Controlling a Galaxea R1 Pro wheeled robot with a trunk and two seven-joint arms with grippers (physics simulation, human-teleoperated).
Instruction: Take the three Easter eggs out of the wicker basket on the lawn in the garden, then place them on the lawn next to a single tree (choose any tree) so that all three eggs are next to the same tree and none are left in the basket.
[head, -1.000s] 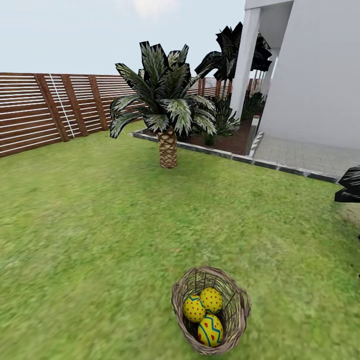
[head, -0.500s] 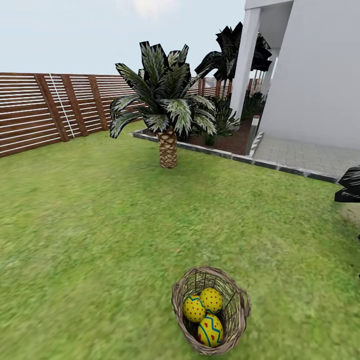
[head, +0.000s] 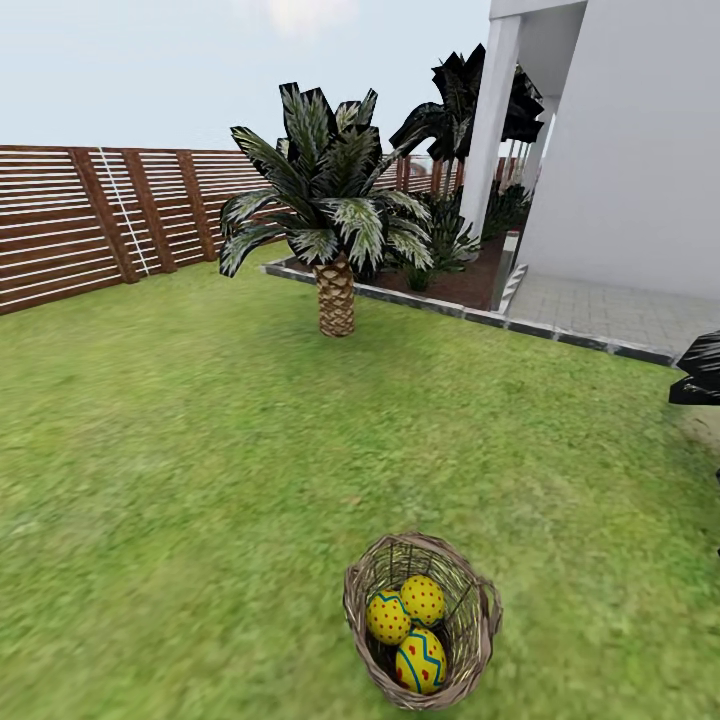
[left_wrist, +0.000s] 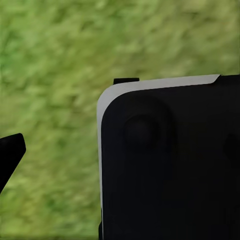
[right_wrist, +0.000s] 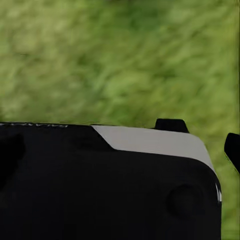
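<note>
1. The lawn (head: 180, 420) is seen spreading across most of the head view, green and slightly patchy, bounded at the upper left by a brown slatted fence (head: 70, 225).
2. A short palm (head: 335, 225) with a scaly trunk is seen upper centre, at the lawn's far edge, beside a white building (head: 640, 140) at the upper right.
3. The wicker basket (head: 480, 615) is found at the lower centre of the head view, resting on the grass, its braided rim tilted toward the camera.
4. The three Easter eggs (head: 422, 600) are held inside the basket, touching one another: two dotted red, one striped with blue zigzags.
5. In each wrist view, grass is seen behind a dark housing; how far either hand is open cannot be told.
</note>
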